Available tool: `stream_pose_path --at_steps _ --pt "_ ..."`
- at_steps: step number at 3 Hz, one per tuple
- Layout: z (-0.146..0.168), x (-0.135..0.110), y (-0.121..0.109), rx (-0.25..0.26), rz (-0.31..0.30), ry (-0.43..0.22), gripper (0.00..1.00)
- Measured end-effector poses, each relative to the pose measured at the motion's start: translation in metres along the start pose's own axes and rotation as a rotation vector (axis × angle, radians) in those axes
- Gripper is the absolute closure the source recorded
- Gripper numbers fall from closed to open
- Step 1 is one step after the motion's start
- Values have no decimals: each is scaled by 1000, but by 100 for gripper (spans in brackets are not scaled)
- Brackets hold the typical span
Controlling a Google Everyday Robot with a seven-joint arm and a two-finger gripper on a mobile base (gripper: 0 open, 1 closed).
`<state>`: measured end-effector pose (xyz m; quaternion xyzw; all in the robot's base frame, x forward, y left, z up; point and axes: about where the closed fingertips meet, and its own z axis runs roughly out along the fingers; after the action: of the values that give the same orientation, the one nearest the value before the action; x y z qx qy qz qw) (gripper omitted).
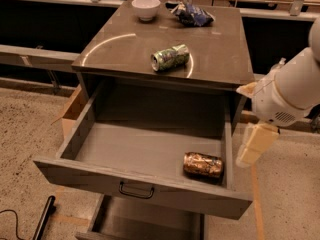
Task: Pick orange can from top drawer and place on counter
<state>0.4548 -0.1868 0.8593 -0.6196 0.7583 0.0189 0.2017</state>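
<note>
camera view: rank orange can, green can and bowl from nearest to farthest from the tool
The tool hangs just outside the right side of the open drawer.
1. orange can, in the drawer's front right corner
2. green can, lying mid-counter
3. bowl, at the counter's back left
</note>
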Motion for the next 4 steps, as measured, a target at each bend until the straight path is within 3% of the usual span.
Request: stream_pose_path --at_steps 2,4 --pt "78 -18 1 -16 -22 -83 0" --pt "148 -31 -13 -11 8 -92 0"
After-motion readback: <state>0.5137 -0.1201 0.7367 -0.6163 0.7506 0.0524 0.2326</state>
